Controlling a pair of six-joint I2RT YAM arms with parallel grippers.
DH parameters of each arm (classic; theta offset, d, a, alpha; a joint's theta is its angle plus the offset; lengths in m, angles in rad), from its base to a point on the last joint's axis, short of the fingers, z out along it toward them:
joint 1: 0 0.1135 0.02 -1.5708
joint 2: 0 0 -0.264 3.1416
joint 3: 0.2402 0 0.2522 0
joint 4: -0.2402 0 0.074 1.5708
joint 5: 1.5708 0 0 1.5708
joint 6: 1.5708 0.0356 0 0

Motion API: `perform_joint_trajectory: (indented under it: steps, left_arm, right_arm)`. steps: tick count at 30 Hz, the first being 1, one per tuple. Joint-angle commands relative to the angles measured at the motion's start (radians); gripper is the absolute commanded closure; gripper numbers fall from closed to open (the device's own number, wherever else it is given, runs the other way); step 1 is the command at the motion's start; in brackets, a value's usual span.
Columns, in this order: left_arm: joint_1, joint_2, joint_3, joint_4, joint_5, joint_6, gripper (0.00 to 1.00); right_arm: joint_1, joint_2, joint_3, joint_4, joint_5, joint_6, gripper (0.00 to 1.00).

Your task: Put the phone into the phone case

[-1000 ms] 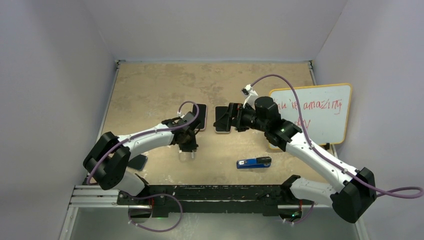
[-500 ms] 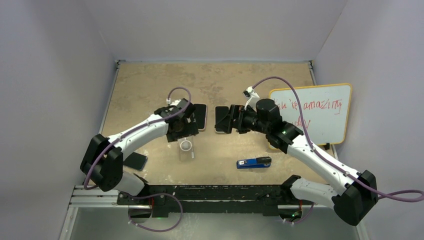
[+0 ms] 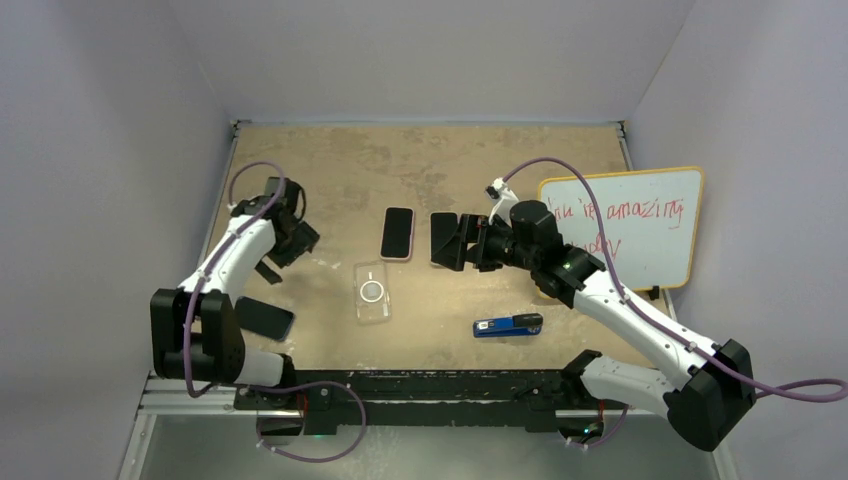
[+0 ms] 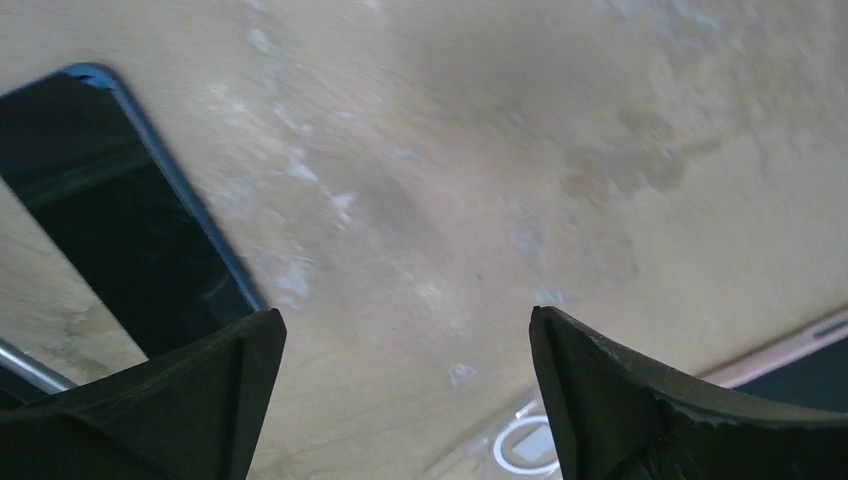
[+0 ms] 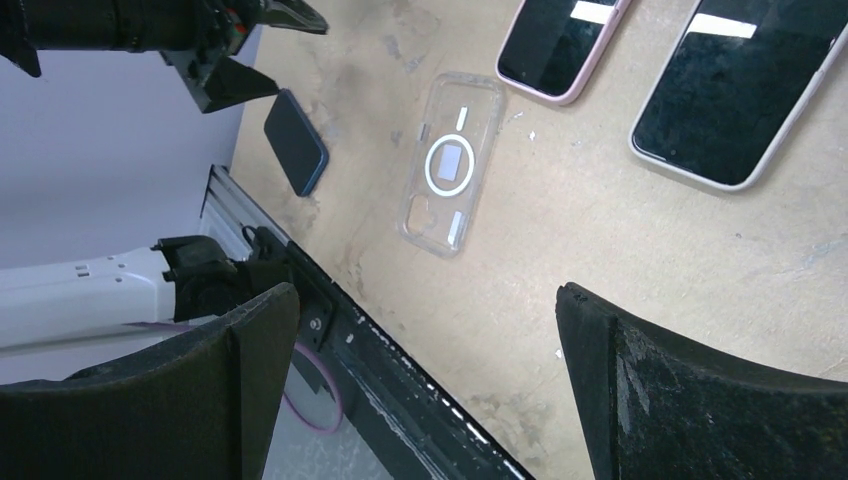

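Observation:
The clear phone case [image 3: 371,292] with a white ring lies flat on the table, and it shows again [image 5: 450,165] in the right wrist view. A pink-edged phone [image 3: 398,233] lies face up just beyond it. Beside that, a second phone [image 3: 442,220] with a pale edge lies partly under my right gripper [image 3: 447,242], which hovers open above it with nothing between its fingers [image 5: 425,290]. My left gripper [image 3: 292,252] is off to the left of the case, open and empty [image 4: 402,315]. A blue-edged phone [image 3: 262,318] lies near the left arm's base.
A small blue and black device [image 3: 508,325] lies at the front right. A whiteboard [image 3: 625,225] with red writing leans at the right wall. The black rail [image 5: 400,380] runs along the table's near edge.
My left gripper opened, left the clear case lying on the table and swung away to the left. The right arm has barely moved.

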Motion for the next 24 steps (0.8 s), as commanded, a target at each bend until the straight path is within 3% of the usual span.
perform_joint_trajectory:
  steps: [1, 5, 10, 24]
  left_arm:
    - [0.142, -0.064, -0.064, -0.027, 0.039, 0.017, 0.01]
    - [0.284, -0.080, -0.123, -0.017, 0.059, 0.046, 0.00]
    - [0.363, -0.097, -0.158, -0.055, 0.000, -0.010, 0.00]
    - [0.574, -0.084, -0.281, 0.038, 0.106, 0.089, 0.00]
  right_arm:
    - [0.004, -0.001, 0.025, -0.016, 0.002, -0.015, 0.01]
    - [0.004, 0.006, 0.027, -0.006, -0.005, -0.004, 0.01]
    - [0.003, 0.017, 0.035, -0.006, -0.010, -0.008, 0.01]
    - [0.003, 0.043, 0.056, -0.010, -0.031, -0.025, 0.01]
